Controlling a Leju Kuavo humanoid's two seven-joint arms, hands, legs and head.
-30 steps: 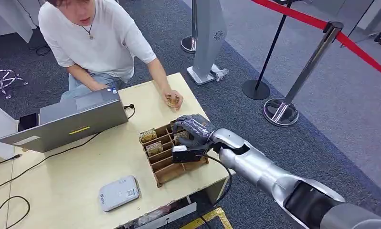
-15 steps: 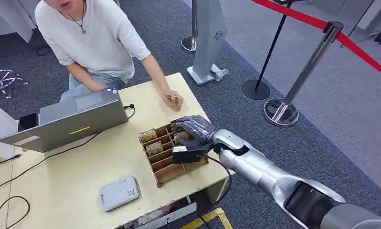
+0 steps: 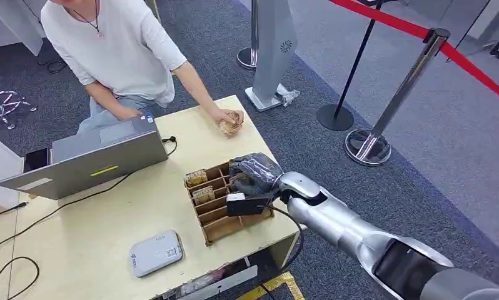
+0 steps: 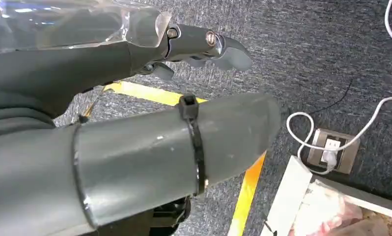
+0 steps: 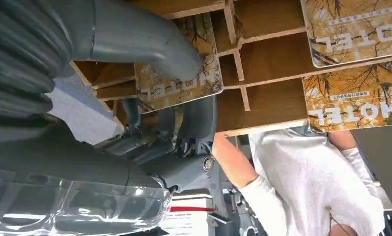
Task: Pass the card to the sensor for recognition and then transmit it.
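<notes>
My right hand reaches down into the wooden card rack near the table's front right corner. In the right wrist view its thumb presses on the face of a brown hotel card standing in a slot, and its dark fingers lie behind the card, pinching it. Two more hotel cards stand in other slots. The white sensor lies flat at the table's front left. My left hand hangs over the carpet, fingers apart, holding nothing.
A person in a white shirt sits behind the table, one hand holding a card on the far right of the tabletop. An open grey laptop with cables stands at the left. Stanchions with a red belt stand on the right.
The person's hand with the card has moved away from the rack toward the table's far edge. My right hand has stayed at the rack, barely shifting.
</notes>
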